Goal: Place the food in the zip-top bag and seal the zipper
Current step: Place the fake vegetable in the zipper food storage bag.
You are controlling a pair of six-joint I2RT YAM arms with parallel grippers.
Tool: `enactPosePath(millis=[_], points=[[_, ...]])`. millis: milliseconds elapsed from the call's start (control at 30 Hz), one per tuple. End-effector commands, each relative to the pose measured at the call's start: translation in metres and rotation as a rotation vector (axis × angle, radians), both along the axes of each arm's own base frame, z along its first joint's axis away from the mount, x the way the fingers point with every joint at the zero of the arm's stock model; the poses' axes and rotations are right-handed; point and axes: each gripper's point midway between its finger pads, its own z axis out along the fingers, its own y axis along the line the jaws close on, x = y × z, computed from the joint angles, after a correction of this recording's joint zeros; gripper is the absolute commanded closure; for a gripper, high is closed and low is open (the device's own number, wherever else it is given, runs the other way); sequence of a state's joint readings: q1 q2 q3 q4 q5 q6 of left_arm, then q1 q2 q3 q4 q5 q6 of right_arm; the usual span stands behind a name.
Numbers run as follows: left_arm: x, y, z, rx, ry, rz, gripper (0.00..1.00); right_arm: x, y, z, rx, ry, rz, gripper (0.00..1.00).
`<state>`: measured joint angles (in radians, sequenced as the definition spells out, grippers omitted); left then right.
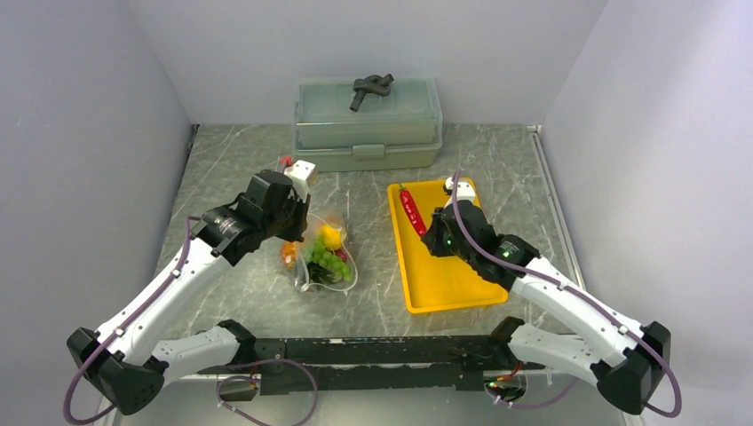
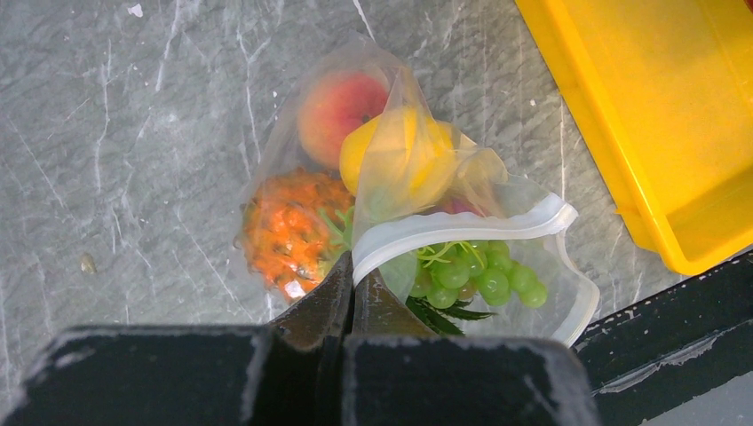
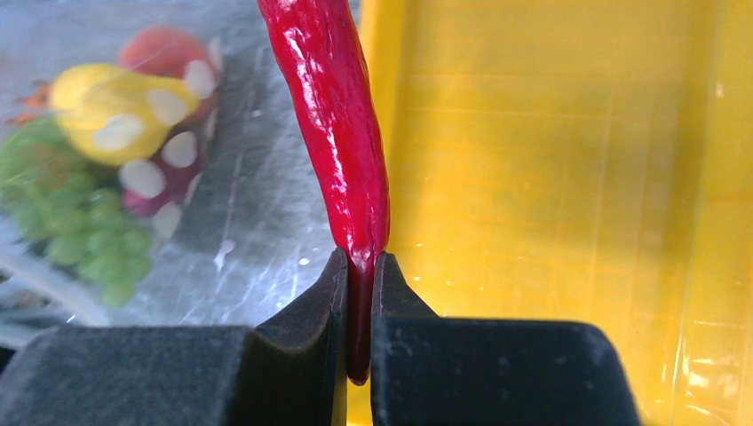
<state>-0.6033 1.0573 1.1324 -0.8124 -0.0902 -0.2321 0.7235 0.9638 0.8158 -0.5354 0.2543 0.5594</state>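
On the left, the left pincer [image 2: 353, 306] is pressed together on one end of the zipper [image 2: 471, 229] — the whitish strip curving around the gaping mouth of the zip-top bag [image 2: 484, 173], which lies on the grey worktop [image 2: 115, 133]. Inside the bag sit the pineapple [image 2: 289, 231], peach [image 2: 337, 111], lemon [image 2: 400, 155] and green grapes [image 2: 479, 275]. Further right, the right pincer [image 3: 360, 293] pinches the red chili [image 3: 337, 115] by one end — it juts out along the left edge of the yellow tray [image 3: 550, 177], apart from the bag.

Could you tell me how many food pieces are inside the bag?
4 clear: peach deepest, lemon beside it, pineapple nearer the mouth, grapes at the mouth. A purple piece seems half hidden under the lemon.
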Motion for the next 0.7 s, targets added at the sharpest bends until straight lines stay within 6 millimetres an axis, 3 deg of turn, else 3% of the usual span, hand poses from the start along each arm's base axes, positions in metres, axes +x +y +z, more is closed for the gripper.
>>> enactPosePath(millis=[0,233,667], points=[[0.007,-0.007,0.014,-0.051,-0.037,-0.002,1.0,-0.021,0.017,0.035,0.004,-0.048,0.148,1.0],[0.01,-0.009,0.014,-0.054,-0.03,-0.008,1.0,-0.045,0.036,0.056,-0.093,-0.117,0.266,1.0],[0.016,-0.01,0.026,-0.029,0.007,0.015,1.0,-0.067,0.062,0.092,-0.262,-0.333,0.379,1.0]])
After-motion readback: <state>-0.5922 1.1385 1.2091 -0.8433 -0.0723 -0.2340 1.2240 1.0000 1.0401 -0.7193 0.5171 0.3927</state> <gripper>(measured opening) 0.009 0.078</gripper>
